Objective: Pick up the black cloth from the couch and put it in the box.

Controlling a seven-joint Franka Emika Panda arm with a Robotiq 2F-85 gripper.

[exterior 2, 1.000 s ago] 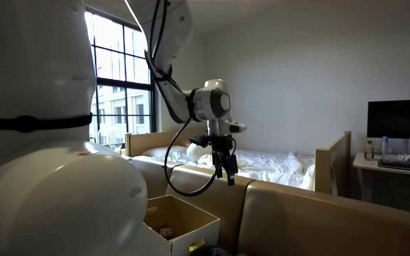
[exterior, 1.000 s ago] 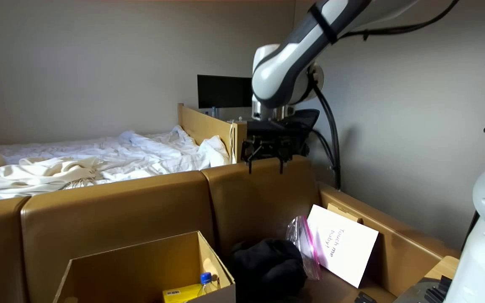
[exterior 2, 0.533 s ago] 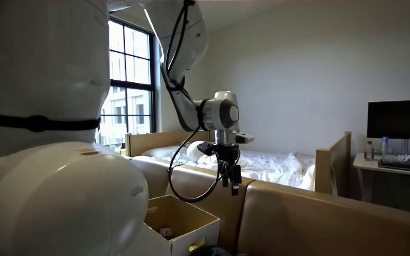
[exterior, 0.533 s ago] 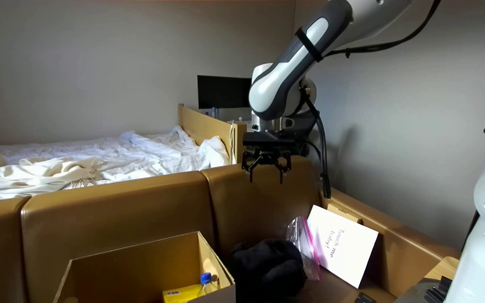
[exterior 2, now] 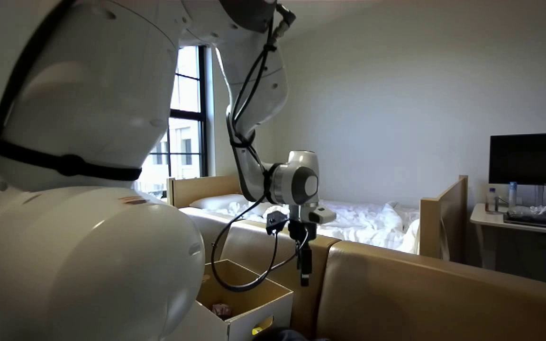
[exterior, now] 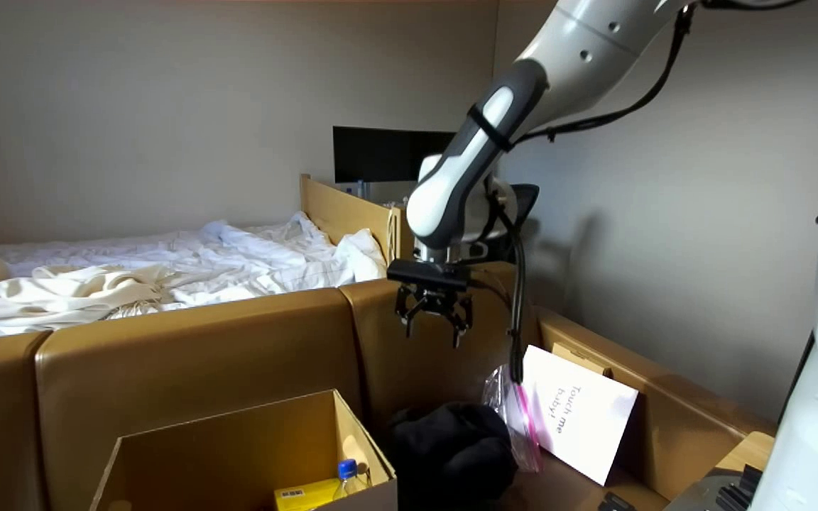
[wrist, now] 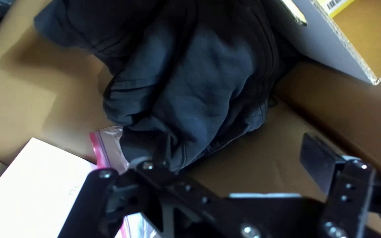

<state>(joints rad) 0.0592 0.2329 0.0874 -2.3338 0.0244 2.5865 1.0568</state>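
The black cloth lies crumpled on the brown couch, against the outside of the box. Only its top edge shows in an exterior view. In the wrist view the cloth fills the upper middle. The open-topped cardboard box stands beside it on the couch; it also shows in an exterior view and at the wrist view's upper right. My gripper points down, open and empty, above the cloth and in front of the backrest. It also shows in an exterior view and the wrist view.
A clear bag with a pink zip and a white card lean beside the cloth near the armrest. A blue-capped bottle and a yellow pack are in the box. The couch backrest rises behind.
My gripper has moved down from near the top of the backrest towards the cloth, staying open. The arm's cable has come down with it. The cloth and box have not moved.
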